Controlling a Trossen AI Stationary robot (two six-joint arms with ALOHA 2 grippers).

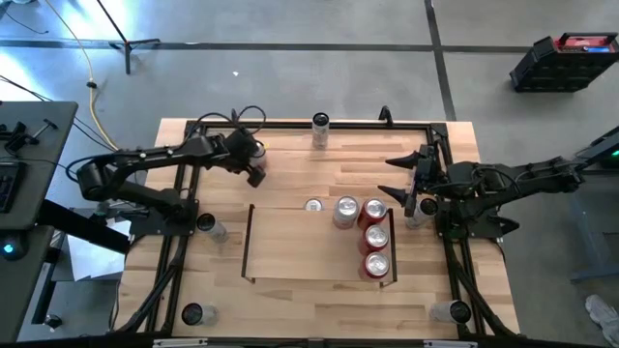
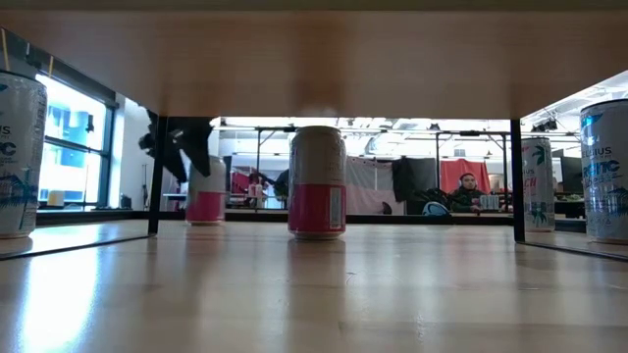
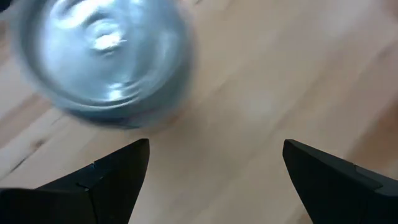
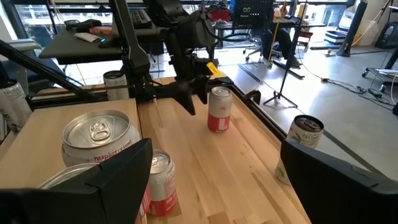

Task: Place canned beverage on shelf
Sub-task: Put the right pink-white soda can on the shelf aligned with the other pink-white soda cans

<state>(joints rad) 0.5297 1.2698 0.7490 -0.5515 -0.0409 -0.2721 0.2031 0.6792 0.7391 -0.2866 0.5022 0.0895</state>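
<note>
We see the shelf (image 1: 290, 242) mid-table, four cans along its right and far edges. The left gripper (image 1: 255, 171), fingers spread, hovers beyond its far-left corner over what seems a blurred can (image 3: 102, 59). The right gripper (image 1: 395, 177) waits spread at the far-right corner.

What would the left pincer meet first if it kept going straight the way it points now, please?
Probably bare tabletop: the open left pincer looks down at wood, with a blurred silver can top just off its line. Depth is unclear.
</note>
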